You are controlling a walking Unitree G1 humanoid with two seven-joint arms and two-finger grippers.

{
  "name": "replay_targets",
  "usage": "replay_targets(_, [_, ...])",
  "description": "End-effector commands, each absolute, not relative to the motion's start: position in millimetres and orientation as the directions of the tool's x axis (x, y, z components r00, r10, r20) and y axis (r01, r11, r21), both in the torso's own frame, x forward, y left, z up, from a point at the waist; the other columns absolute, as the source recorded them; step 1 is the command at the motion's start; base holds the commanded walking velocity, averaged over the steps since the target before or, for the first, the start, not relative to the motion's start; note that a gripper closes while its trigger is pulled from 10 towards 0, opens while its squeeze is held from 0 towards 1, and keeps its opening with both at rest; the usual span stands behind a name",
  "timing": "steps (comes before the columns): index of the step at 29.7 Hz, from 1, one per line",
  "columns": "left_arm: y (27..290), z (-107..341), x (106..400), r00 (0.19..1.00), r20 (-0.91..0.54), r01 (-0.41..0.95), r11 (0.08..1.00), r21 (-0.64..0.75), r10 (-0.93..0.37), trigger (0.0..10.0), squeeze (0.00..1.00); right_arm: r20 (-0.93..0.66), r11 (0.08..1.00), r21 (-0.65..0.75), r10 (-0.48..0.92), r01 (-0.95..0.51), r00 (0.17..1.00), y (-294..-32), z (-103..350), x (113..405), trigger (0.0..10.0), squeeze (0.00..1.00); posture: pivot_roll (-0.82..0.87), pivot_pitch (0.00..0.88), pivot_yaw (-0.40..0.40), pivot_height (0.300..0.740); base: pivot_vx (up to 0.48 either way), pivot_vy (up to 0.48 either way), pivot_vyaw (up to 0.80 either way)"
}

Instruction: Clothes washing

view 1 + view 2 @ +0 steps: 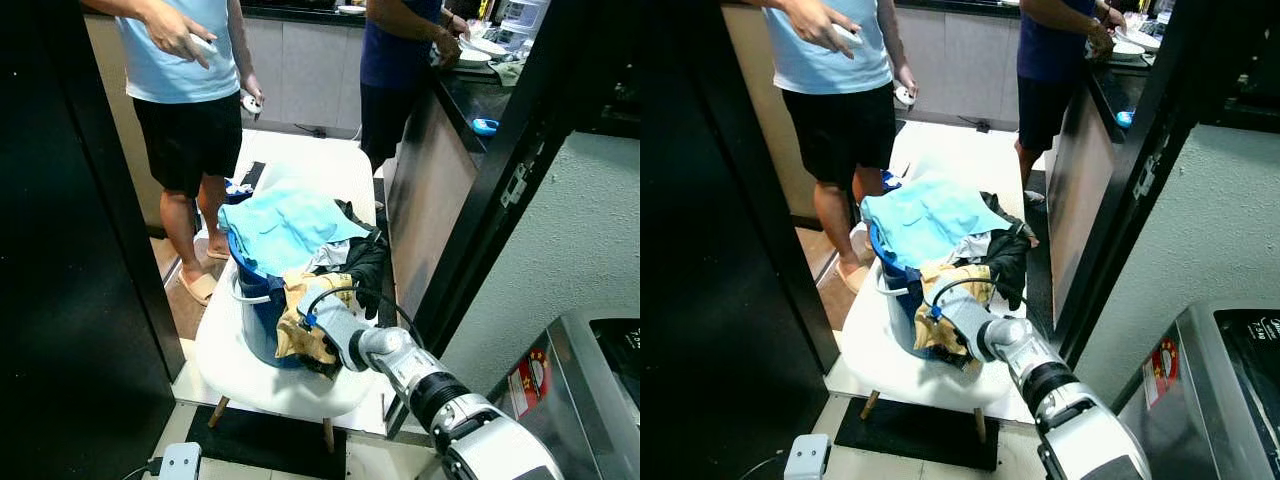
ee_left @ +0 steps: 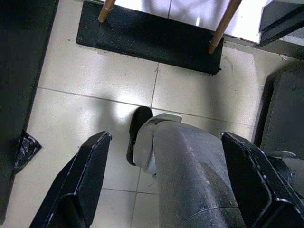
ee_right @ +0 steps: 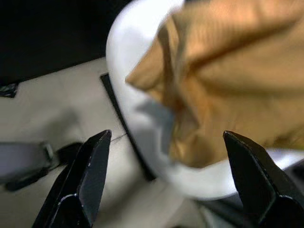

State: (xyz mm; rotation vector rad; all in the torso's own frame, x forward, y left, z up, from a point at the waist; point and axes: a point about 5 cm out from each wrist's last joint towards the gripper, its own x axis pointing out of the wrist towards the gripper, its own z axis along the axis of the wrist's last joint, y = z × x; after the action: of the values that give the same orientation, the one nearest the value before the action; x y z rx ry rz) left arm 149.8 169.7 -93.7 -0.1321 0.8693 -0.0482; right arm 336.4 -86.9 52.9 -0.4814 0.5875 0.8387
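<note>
Right gripper [image 3: 161, 183]: my wrist camera has both black fingers [image 3: 88, 178] spread wide, nothing between them, with the tan garment [image 3: 228, 80] hanging just ahead over the rim of the white chair [image 3: 123, 57]. From the head cameras the gripper sits low at the front of the blue laundry basket [image 1: 262, 318], right beside that tan cloth where it drapes down the basket's front; I cannot tell whether a finger is touching fabric yet. The basket stands on the chair seat, heaped with a light blue garment [image 1: 285, 225] on top and a black garment [image 1: 365, 262] spilling toward the right side. Left gripper [image 2: 164, 183] hangs idle by the robot's leg, fingers apart, pointing at the floor tiles. Washing machine [image 1: 580, 375] sits at lower right, near my right shoulder. Two people stand beyond the chair, one in a light blue shirt [image 1: 180, 55] holding a controller, one in dark blue at the counter [image 1: 480, 95]. Risks as I judge them: closing on the tan cloth so low may pinch only a loose fold, and it could slip free on the lift. Pulling could also drag the tangled pile or tip the basket off the seat. The arm's cable loop [image 1: 355, 292] lies close to the black garment and might snag.
</note>
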Motion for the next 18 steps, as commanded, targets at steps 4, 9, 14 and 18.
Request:
replay_targets(4, [157.9,-101.7,132.2,0.583,-0.799,0.018,0.986,-0.168,-0.147,10.0,0.0,-0.654,0.713,0.003,0.532,-0.701,0.538,-95.0,55.6,340.8,10.0,0.0,0.16,0.0,-0.078,0.74,0.0,0.0,0.0])
replay_targets(9, [157.2,-102.4,130.1,0.58,-0.801,0.022,0.985,-0.17,-0.151,10.0,0.0,-0.636,0.803,0.295,0.569,-0.518,0.52,-95.0,59.9,342.0,10.0,0.0,0.16,0.0,-0.078,0.74,0.0,0.0,0.0])
replay_targets(14, [156.5,-102.9,128.3,0.577,-0.802,0.025,0.985,-0.17,-0.153,10.0,0.0,-0.595,0.772,0.504,0.635,-0.387,0.492,-91.4,64.7,340.5,10.0,0.0,0.16,0.0,-0.074,0.74,0.0,0.0,0.0])
replay_targets(18, [156.1,-103.0,127.8,0.576,-0.803,0.032,0.985,-0.169,-0.156,10.0,0.0,-0.595,0.796,0.532,0.595,-0.291,0.54,-97.5,66.3,343.8,10.0,0.0,0.15,0.0,-0.069,0.74,0.0,0.0,0.0])
